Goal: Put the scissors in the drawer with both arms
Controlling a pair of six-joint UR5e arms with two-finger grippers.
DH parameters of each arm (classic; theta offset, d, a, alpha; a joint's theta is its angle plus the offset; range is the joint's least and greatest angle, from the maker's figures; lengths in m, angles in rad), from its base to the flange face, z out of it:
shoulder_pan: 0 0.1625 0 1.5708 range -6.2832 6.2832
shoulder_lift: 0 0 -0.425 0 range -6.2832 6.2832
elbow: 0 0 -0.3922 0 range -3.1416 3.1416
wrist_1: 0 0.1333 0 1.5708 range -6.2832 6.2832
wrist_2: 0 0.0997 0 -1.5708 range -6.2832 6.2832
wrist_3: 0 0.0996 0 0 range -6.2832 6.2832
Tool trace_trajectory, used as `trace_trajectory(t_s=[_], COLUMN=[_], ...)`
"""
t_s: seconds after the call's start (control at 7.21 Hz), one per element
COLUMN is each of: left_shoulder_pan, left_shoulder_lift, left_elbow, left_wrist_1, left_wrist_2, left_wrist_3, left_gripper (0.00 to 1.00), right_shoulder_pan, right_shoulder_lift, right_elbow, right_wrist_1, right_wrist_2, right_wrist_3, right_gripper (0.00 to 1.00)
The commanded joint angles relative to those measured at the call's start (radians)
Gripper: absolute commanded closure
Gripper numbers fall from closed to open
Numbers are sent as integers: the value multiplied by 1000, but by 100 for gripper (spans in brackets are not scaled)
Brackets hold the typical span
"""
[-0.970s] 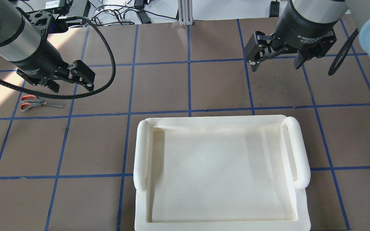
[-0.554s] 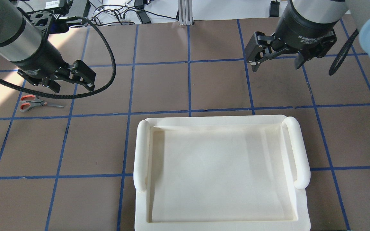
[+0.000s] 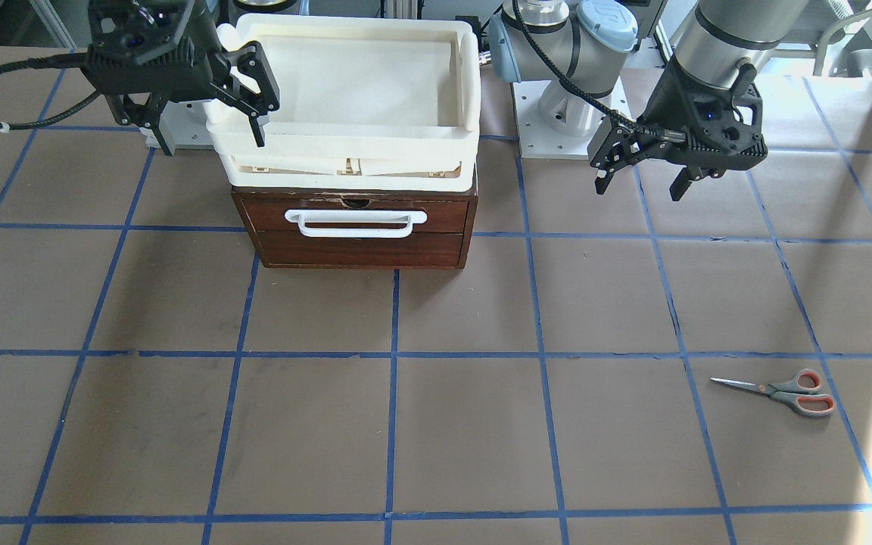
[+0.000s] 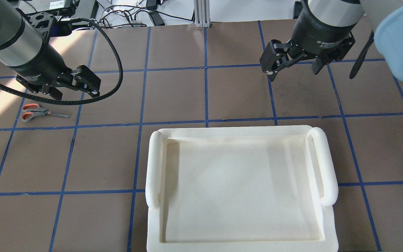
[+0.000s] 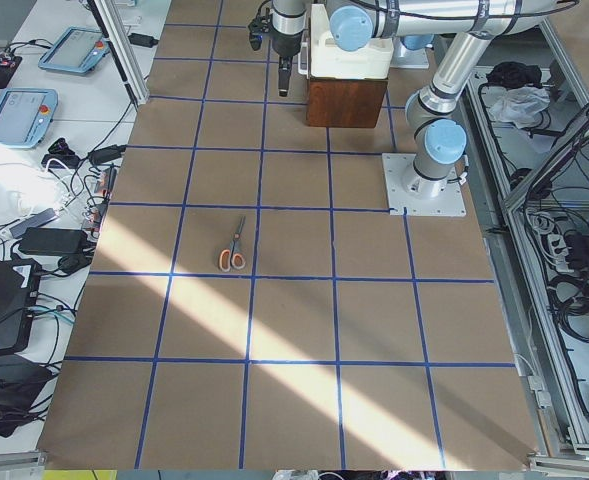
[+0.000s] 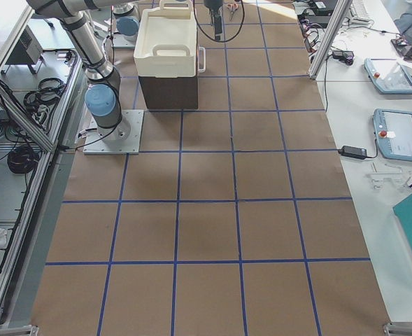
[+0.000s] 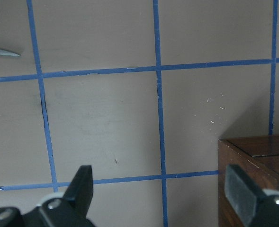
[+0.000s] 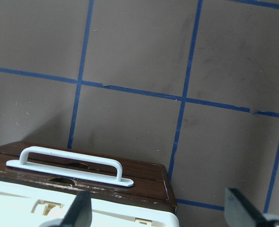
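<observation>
Flat on the matte brown desk, gridded with blue tape: small scissors, slim metal blades shut to a point, grey loop handles lined in orange-red. Out on the robot's left side of the desk, well apart from the drawer. Dark reddish-brown wood for the drawer front, pushed shut, with a smooth white bar handle. On top of its cabinet, a cream plastic tub with rounded, rolled grips at both ends.

Since a second ago, in the overhead view: right hand shifted a little toward the desk's middle line; left hand almost still; scissors unmoved.

Both black two-finger hands spread wide, holding nothing. Left one raised beside the cabinet, fingers angled down, well apart from the scissors. Right one raised by the tub's corner on the robot's right, fingers down, above the desk just in front of the drawer.
</observation>
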Motion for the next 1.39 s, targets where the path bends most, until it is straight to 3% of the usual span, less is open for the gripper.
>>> trace_trajectory(t_s=[0.0, 0.42, 0.69, 0.97, 1.25], left_shoulder_pan=[53, 215, 263, 336, 384], left_shoulder_lift=[-20, -46, -86, -152, -232], left_elbow=[2, 6, 9, 8, 6], left_wrist_1=[8, 10, 16, 79, 163], left_wrist_2=[0, 9, 79, 86, 107], left_wrist_3=[143, 644, 904, 1157, 1428], left_gripper=[0, 0, 0, 0, 0], right_shoulder_pan=[48, 72, 103, 141, 197], right_shoulder_lift=[62, 187, 262, 338, 384], right_elbow=[-2, -9, -15, -15, -15], right_wrist_1=[-13, 6, 13, 3, -48], right_wrist_2=[125, 135, 127, 89, 63], right_wrist_3=[-334, -757, -921, -1140, -1210], right_gripper=[0, 0, 0, 0, 0])
